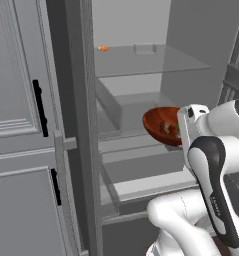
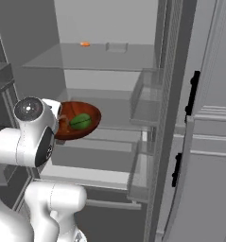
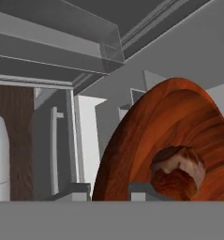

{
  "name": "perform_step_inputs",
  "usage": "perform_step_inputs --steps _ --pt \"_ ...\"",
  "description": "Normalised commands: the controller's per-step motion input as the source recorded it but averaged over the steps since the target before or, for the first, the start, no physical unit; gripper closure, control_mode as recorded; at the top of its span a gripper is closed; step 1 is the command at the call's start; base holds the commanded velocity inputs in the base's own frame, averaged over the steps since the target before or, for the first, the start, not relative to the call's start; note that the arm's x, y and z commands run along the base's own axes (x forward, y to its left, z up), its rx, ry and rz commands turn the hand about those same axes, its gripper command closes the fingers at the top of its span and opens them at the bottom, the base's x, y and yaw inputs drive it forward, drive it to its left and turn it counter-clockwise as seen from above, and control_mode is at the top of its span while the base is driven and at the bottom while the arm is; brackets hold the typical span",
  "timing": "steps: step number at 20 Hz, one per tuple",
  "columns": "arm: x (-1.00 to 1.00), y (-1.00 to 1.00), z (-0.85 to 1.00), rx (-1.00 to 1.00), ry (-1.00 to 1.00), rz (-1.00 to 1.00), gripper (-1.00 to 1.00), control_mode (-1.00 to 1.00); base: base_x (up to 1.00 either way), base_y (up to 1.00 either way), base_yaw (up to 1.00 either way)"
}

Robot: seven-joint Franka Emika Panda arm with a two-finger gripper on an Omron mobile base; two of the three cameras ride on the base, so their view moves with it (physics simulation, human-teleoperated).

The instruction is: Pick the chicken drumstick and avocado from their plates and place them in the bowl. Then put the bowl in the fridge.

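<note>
My claw [image 3: 111, 194] clamped tight on rim of bowl [image 1: 158, 122], holding it tilted in front of open fridge [image 2: 109, 61]. Avocado [image 2: 80, 121] and chicken drumstick [image 3: 176, 171] sit in bowl.

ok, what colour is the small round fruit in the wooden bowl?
Green, clearest in the right base view.

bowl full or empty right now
Not empty: the bowl holds the avocado and the chicken drumstick, carried in front of the open fridge's shelves.
</note>
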Motion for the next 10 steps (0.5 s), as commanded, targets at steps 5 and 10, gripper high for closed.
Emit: perform_step_inputs --steps 5,10 --pt "0.00 0.00 0.00 0.00 0.00 0.00 1.00 1.00 0.54 0.00 0.00" --pt "0.00 0.00 0.00 0.00 0.00 0.00 1.00 1.00 0.52 0.00 0.00"
